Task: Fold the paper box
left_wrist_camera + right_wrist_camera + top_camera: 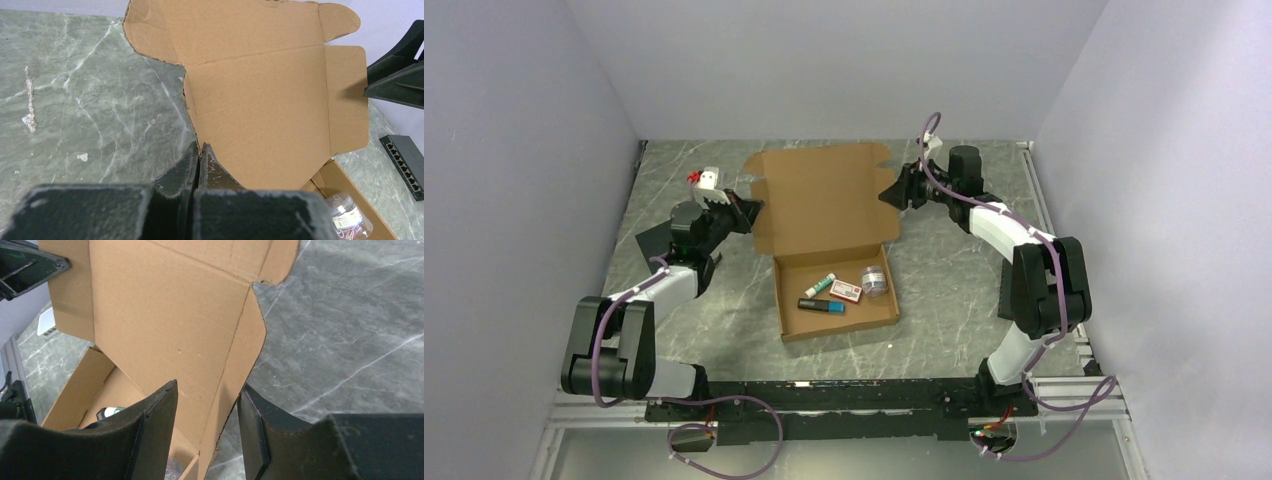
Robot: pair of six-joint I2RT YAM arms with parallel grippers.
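**A:** Where is the plain brown corrugated paper box [824,195]?

**B:** Its raised lid stands between the two grippers. The shallow tray lies below them, toward the arm bases. The card is matte, fluted at the cut edges, with rounded ear flaps.

**A:** And the grips?

**B:** The left gripper [200,150] is clenched on the lid's left edge. The right gripper [209,387] straddles the right side flap with its jaws apart. I can't tell whether it touches.

**A:** Anything hidden?

**B:** The right wrist's own fingers cut off most of the tray.

**A:** Room to move?

**B:** Grey veined stone-look tabletop [954,300] spreads outward of each gripper, up to the pale walls [824,60].
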